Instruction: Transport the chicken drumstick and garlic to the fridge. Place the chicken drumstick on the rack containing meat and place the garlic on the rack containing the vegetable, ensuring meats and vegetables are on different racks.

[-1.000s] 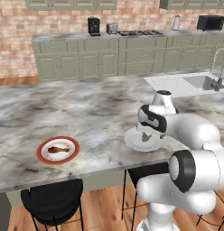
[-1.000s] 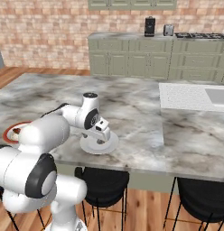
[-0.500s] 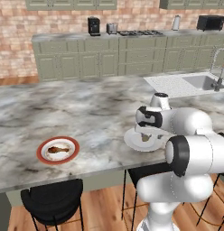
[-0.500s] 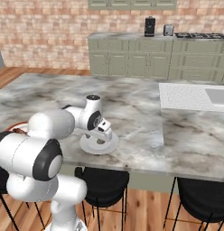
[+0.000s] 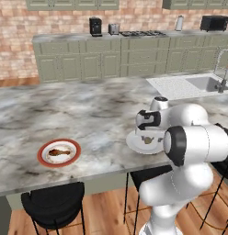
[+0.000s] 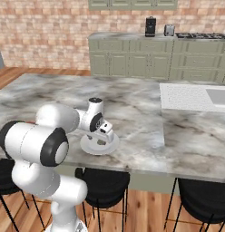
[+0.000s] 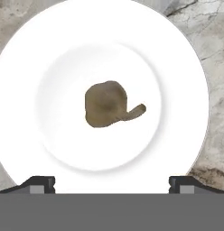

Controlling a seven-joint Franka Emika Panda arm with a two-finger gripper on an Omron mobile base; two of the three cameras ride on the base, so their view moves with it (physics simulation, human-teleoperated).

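- The claw (image 7: 112,185) hangs directly above the white plate (image 7: 186,54), released, its fingertips (image 7: 39,184) spread wide with nothing between them; that spread seems meant to straddle the bulb on the way down.
- The garlic (image 7: 109,104) lies in the middle of that plate, a tan bulb with its pointed tip off to one side. It sits centred under the camera, so the arm appears lined up for a pick from above.
- This plate (image 5: 143,142) stands near the front edge of the bench (image 5: 88,110), just ahead of the robot's base and within easy reach.
- The chicken drumstick (image 5: 58,152) rests untouched on a red-rimmed plate (image 5: 42,158), also by the front edge and well apart towards the bench's left end.
- Judging by this, the garlic goes first; nothing has reached the fridge yet.
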